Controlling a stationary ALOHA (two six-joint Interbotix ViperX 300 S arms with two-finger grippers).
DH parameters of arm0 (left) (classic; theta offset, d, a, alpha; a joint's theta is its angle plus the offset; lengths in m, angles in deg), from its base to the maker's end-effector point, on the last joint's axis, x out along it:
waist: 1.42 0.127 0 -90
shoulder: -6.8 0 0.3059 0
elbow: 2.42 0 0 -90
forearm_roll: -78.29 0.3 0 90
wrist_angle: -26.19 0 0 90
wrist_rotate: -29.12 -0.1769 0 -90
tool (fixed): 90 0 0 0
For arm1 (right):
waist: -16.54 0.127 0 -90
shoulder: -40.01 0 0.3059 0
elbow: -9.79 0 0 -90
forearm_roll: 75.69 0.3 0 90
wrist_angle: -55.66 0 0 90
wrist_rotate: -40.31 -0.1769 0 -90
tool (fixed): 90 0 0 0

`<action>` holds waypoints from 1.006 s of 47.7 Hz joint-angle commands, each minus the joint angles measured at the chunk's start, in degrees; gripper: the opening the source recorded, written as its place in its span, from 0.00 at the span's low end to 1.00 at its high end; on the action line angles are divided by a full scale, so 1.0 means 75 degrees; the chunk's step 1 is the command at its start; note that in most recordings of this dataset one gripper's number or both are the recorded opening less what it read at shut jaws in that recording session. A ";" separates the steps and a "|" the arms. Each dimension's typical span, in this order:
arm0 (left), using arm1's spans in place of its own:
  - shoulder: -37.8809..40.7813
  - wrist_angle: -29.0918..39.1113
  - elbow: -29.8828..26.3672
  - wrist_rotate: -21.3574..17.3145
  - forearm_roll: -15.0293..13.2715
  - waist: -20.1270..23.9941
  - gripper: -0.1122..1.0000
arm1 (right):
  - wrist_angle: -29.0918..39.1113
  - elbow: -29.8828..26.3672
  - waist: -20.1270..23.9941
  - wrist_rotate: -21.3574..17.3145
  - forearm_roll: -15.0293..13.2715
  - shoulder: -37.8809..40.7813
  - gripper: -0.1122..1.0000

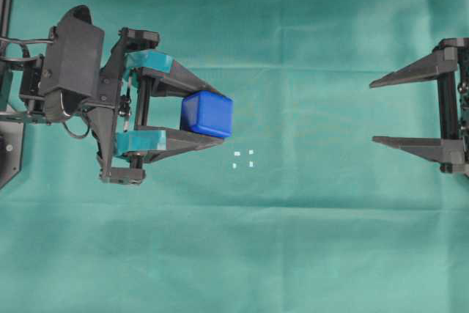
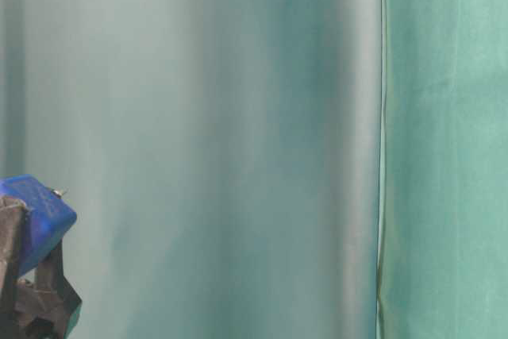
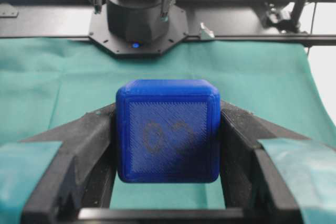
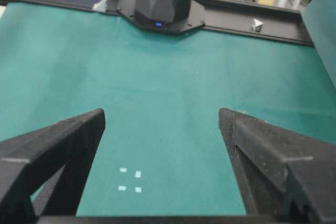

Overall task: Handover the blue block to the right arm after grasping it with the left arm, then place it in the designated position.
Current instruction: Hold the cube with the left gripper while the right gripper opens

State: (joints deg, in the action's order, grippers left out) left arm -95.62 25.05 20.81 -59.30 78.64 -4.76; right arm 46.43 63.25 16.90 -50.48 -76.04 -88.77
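The blue block (image 1: 207, 113) is clamped between the teal-taped fingers of my left gripper (image 1: 217, 115), left of the middle of the green cloth. In the left wrist view the block (image 3: 168, 129) fills the gap between both fingers, its marked face toward the camera, cloth showing beneath it. The table-level view catches the block (image 2: 36, 216) at its lower left edge. My right gripper (image 1: 372, 111) stands open at the right edge, its plain black fingers wide apart and empty. The designated position (image 1: 243, 160), a square of tiny white marks, lies just right of and below the block; it also shows as the marks (image 4: 130, 180).
Green cloth (image 1: 308, 240) covers the whole table. The left arm's base (image 4: 161, 1) and a black frame rail stand at the cloth's far edge in the right wrist view. A green curtain (image 2: 444, 148) fills the table-level view.
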 commanded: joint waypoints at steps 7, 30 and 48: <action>-0.0094 -0.0047 -0.0094 0.0023 -0.0012 -0.0035 0.52 | 0.0070 -0.0328 0.0012 0.0000 -0.0082 0.0035 0.94; -0.0105 -0.0047 -0.0082 0.0023 -0.0012 -0.0035 0.52 | 0.0563 -0.0633 0.0012 0.0082 -0.0211 0.0023 0.94; -0.0105 -0.0012 -0.0082 0.0035 -0.0023 0.0082 0.52 | 0.0586 -0.1383 0.0012 0.1090 -0.2273 -0.0281 0.94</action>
State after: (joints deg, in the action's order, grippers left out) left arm -95.62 25.22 20.81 -59.12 78.64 -4.58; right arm 51.00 55.42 16.90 -43.28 -89.84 -90.62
